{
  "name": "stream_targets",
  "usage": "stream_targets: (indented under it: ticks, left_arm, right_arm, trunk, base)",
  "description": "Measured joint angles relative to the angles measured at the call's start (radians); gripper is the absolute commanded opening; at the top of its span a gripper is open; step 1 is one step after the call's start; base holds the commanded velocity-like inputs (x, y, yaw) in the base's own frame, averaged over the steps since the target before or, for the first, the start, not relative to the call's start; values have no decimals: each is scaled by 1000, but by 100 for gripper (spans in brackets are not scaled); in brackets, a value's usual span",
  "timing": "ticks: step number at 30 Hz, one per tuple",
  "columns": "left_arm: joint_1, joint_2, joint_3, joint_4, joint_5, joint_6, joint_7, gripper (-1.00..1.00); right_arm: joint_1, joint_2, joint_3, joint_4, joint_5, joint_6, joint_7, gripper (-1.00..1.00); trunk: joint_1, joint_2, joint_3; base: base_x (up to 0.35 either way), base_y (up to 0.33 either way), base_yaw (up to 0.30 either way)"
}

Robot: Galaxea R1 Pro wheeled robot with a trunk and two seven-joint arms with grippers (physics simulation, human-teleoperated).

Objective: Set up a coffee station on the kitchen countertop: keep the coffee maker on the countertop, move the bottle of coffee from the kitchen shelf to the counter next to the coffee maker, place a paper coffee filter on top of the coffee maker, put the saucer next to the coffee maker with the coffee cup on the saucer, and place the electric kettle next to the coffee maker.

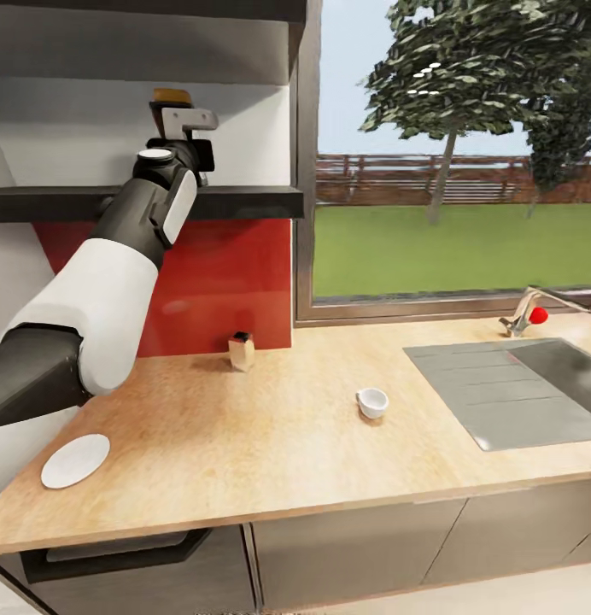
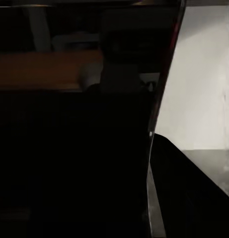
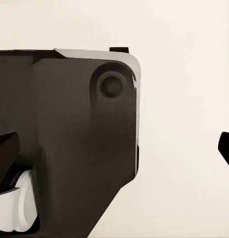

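My left arm reaches up to the kitchen shelf (image 1: 244, 202). Its gripper (image 1: 186, 120) is at the bottle of coffee (image 1: 172, 94), of which the yellow-tan cap shows above the wrist; the fingers are hidden. In the left wrist view a tan band of the bottle (image 2: 44, 69) lies very close, in the dark. On the kitchen countertop (image 1: 270, 453), the white saucer (image 1: 75, 460) lies at the front left and the white coffee cup (image 1: 372, 401) stands near the middle, apart from it. My right gripper (image 3: 114, 153) is open, its fingertips (image 3: 5, 153) far apart in front of a dark part of the robot.
A small tan box (image 1: 241, 351) stands by the red backsplash. A steel sink (image 1: 517, 389) with a tap (image 1: 524, 314) takes up the right of the counter. A window frame (image 1: 304, 171) rises just right of the shelf, and a thicker board (image 1: 142, 13) hangs above.
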Motion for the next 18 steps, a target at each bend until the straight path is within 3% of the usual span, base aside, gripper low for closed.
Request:
stream_targets:
  ticks: [18]
  left_arm:
    - [0,0,1,-1,0,0,1,-100]
  right_arm:
    - [0,0,0,0,0,0,0,100]
  trunk:
    - [0,0,0]
  base:
    - [-21,-6,-283]
